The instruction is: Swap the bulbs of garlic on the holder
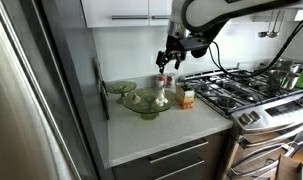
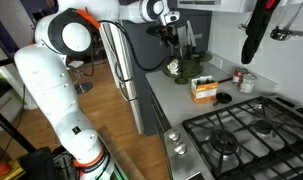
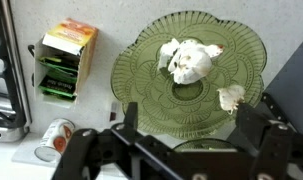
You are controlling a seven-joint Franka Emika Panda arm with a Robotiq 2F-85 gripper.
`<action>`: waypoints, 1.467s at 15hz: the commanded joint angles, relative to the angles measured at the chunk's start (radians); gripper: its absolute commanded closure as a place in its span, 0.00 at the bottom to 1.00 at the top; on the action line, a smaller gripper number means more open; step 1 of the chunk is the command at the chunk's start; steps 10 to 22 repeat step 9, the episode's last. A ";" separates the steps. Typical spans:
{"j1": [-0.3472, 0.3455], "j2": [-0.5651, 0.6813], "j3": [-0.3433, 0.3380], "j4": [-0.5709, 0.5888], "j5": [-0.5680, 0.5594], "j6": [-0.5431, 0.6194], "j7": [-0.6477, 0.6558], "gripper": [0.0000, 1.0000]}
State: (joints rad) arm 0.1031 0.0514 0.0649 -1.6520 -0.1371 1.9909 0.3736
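In the wrist view the holder, a pale green glass bowl (image 3: 151,70), lies below me. One large whitish bulb of garlic (image 3: 191,60) sits at its middle. A smaller bulb (image 3: 231,97) lies near its rim, just beside my right finger. My gripper (image 3: 196,115) is open and empty, with its fingers spread wide above the bowl's near side. In both exterior views the gripper (image 1: 171,58) (image 2: 171,35) hangs above the bowl (image 1: 146,101) (image 2: 176,68) on the counter.
An orange-and-white carton (image 3: 66,58) (image 1: 187,97) (image 2: 203,90) stands beside the bowl. A small can (image 3: 53,138) (image 2: 247,82) lies near the gas stove (image 1: 241,90) (image 2: 241,130). A second glass dish (image 1: 119,88) sits near the wall.
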 commanded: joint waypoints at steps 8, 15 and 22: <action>0.016 0.008 0.037 0.081 0.014 -0.233 -0.115 0.00; 0.017 0.009 0.038 0.081 0.014 -0.233 -0.121 0.00; 0.017 0.009 0.038 0.081 0.014 -0.233 -0.121 0.00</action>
